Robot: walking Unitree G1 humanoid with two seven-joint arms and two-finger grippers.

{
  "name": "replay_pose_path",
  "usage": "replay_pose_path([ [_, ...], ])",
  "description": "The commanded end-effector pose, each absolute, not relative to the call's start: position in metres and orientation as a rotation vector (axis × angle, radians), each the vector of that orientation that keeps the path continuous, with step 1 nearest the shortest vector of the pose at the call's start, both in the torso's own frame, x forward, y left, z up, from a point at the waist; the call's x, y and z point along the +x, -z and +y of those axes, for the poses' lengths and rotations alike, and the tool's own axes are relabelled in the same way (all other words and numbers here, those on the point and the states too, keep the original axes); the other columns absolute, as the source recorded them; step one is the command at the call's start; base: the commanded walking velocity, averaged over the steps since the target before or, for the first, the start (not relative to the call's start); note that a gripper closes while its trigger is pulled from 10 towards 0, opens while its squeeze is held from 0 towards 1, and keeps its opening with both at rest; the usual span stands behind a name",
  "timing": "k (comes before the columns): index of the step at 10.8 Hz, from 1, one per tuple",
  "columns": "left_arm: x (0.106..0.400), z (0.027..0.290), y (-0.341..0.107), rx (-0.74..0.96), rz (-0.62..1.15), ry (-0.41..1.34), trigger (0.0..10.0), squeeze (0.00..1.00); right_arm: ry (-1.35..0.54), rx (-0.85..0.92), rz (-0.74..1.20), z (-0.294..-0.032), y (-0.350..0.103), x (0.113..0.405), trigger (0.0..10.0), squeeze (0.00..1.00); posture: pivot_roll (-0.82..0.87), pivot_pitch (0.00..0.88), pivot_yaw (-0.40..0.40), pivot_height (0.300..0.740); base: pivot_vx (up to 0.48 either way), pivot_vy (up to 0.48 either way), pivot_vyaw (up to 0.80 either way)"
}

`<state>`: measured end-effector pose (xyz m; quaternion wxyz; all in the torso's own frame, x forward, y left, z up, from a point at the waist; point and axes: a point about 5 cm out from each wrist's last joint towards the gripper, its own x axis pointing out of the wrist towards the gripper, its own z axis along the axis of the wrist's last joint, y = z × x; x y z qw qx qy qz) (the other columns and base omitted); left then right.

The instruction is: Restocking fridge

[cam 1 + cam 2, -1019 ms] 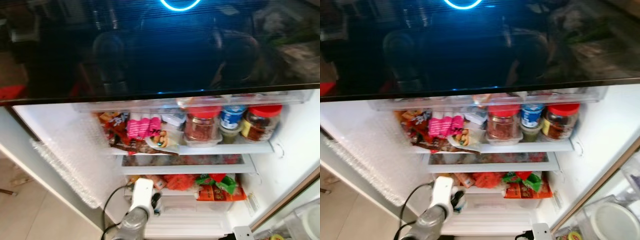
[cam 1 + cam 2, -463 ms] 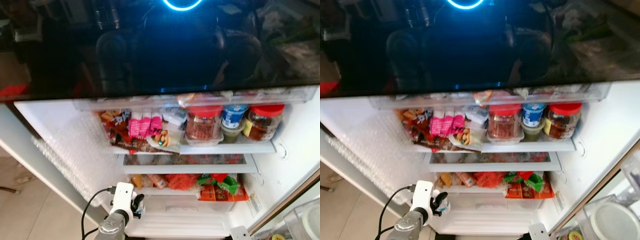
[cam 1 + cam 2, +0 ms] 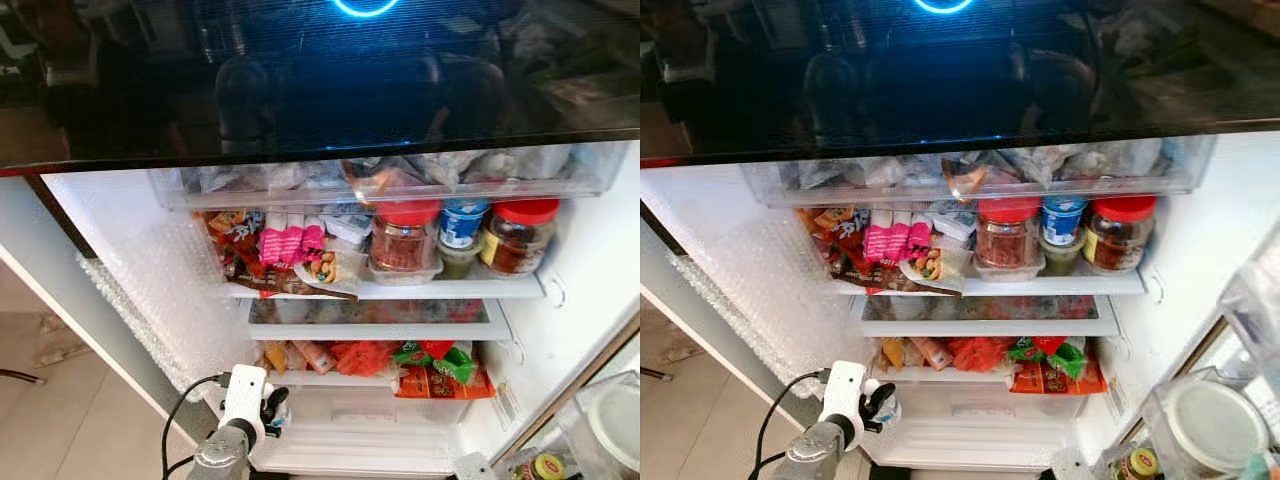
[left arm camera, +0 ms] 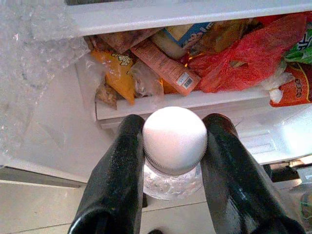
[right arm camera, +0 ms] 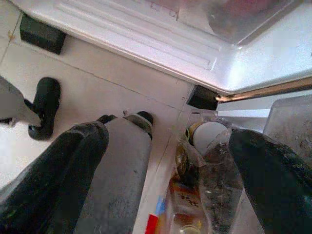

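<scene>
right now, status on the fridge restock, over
Left gripper shut on clear bottle with white cap, low before open fridge. Right gripper open, idle near floor. Bottom shelf crowded with snack packets.

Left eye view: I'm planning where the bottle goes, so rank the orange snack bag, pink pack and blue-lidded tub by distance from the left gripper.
From the left gripper, shut on the bottle:
1. Orange snack bag, lower shelf, just above it.
2. Pink pack, upper shelf, left side.
3. Blue-lidded tub, upper shelf, between the two red-lidded jars, far right.
</scene>
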<state>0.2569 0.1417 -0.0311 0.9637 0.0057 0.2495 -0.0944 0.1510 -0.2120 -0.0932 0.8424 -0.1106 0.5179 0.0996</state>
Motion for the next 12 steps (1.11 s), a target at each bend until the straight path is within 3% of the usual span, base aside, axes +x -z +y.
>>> replay_pose_path([
  [1,0.256,0.147,0.031,0.012,0.498,0.18,10.0,0.0,-0.228,-0.258,1.099,-0.212,0.093,0.152,10.0,0.0,-0.04,0.0,0.061,0.677,0.0,0.0,0.0],
  [3,0.255,0.148,0.032,0.014,0.499,0.181,10.0,0.0,-0.236,-0.259,1.095,-0.212,0.093,0.152,10.0,0.0,-0.04,0.0,0.059,0.648,0.0,0.0,0.0],
  [8,0.26,0.152,0.027,0.032,0.465,0.186,10.0,0.0,-0.246,-0.254,1.084,-0.211,0.092,0.153,10.0,0.0,-0.04,0.0,0.057,0.643,0.0,0.0,0.0],
  [12,0.309,0.164,-0.023,0.415,0.264,0.259,10.0,0.0,-0.258,-0.255,1.086,-0.211,0.092,0.154,10.0,0.0,-0.03,0.0,0.055,0.643,0.0,0.0,0.0],
])
